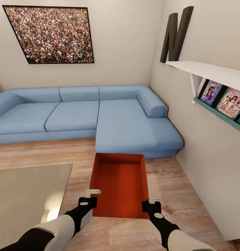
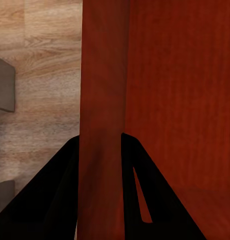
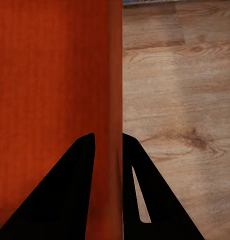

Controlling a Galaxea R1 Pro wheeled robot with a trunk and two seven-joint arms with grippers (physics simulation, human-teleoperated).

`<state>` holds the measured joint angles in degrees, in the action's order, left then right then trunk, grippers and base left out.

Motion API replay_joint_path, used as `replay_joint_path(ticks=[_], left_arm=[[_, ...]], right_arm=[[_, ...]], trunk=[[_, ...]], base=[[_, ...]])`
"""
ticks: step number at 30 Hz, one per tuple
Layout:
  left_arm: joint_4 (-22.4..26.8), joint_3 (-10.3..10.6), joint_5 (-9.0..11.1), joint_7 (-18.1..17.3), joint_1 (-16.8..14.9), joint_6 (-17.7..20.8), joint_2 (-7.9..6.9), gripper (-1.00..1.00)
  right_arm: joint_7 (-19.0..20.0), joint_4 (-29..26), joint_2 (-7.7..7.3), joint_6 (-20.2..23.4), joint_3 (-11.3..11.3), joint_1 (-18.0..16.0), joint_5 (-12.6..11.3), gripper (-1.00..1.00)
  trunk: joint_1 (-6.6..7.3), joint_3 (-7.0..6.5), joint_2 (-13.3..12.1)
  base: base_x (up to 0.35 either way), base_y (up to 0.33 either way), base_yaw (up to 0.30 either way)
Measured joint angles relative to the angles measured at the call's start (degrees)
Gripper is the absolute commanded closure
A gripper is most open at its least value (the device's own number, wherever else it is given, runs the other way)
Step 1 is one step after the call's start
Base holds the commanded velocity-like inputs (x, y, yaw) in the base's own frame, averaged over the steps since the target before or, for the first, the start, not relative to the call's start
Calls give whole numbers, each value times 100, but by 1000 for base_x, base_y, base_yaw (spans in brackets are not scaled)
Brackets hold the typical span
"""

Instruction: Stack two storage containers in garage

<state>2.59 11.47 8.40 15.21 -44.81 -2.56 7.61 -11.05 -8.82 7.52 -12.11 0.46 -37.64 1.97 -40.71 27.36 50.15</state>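
Storage container (image 1: 121, 183), long axis toward the sofa (image 1: 126, 122), opening up.

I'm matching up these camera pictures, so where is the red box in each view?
Head view: red box low centre, between both grippers, before the blue sofa.
Left wrist view: its wall runs between the fingers.
Right wrist view: its wall likewise.
Shared landmark: wood floor.
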Motion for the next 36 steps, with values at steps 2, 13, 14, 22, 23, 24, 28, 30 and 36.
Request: replay_joint_path(ticks=[2, 13, 14, 22, 23, 24, 28, 30, 36], left_arm=[[0, 0, 0, 0, 0, 0, 0, 100], [-1, 0, 0, 0, 0, 0, 0, 100], [-1, -2, 0, 0, 0, 0, 0, 100], [-1, -2, 0, 0, 0, 0, 0, 100], [-1, -2, 1, 0, 0, 0, 0, 100], [-1, -2, 1, 0, 0, 0, 0, 100], [-1, -1, 1, 0, 0, 0, 0, 100], [-1, 0, 0, 0, 0, 0, 0, 100], [-1, 1, 1, 0, 0, 0, 0, 100]], right_arm=[[2, 1, 0, -1, -1, 0, 0, 100], [-1, 0, 0, 1, 1, 0, 0, 100], [-1, -1, 0, 3, 1, 0, 0, 100], [-1, -1, 0, 3, 2, 0, 1, 100], [-2, -2, 0, 4, 2, 0, 1, 100], [-2, -2, 0, 4, 2, 0, 1, 100], [-2, 0, 0, 2, 1, 0, 1, 100], [-2, 1, 0, 1, 1, 0, 0, 100], [-2, 2, 0, -1, 0, 0, 0, 100]], trunk=[[0, -18, 0], [0, -120, 0], [0, -129, 0], [0, -203, 0], [0, -212, 0], [0, -222, 0], [0, -259, 0], [0, -277, 0], [0, -333, 0]], base=[[0, 0, 0], [0, 0, 0], [0, 0, 0], [0, 0, 0], [0, 0, 0], [0, 0, 0], [0, 0, 0], [0, 0, 0], [0, 0, 0]])
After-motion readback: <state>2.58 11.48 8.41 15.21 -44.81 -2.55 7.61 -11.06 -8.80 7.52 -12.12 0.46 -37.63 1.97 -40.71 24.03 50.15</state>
